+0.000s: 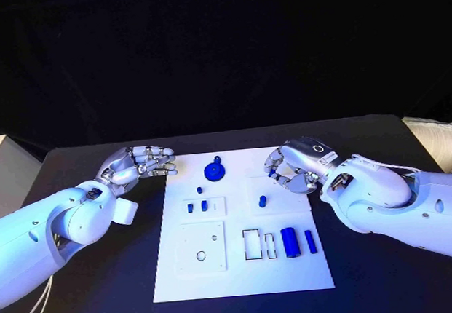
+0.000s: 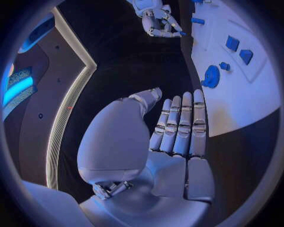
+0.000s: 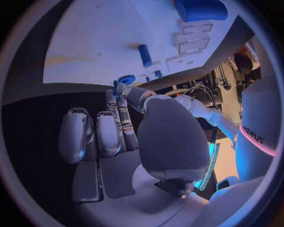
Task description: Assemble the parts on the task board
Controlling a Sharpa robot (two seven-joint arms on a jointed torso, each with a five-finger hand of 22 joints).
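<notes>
Quick notes for you, operator. Task board (image 1: 242,272) sat mid-table (image 1: 384,290), white plate. Round blue part (image 1: 215,172) at far end, small blue bits (image 1: 201,205) mid-left, one more part (image 1: 262,201) mid-board, big blue cylinder (image 1: 291,241) plus thinner blue peg (image 1: 311,241) near right. Left hand (image 1: 140,165) hovered off board's far-left corner, fingers straight and together, held nothing. Right hand (image 1: 294,167) over far-right edge, fingers curled in; whether it gripped anything, can't tell. No readable writing on board or parts.
</notes>
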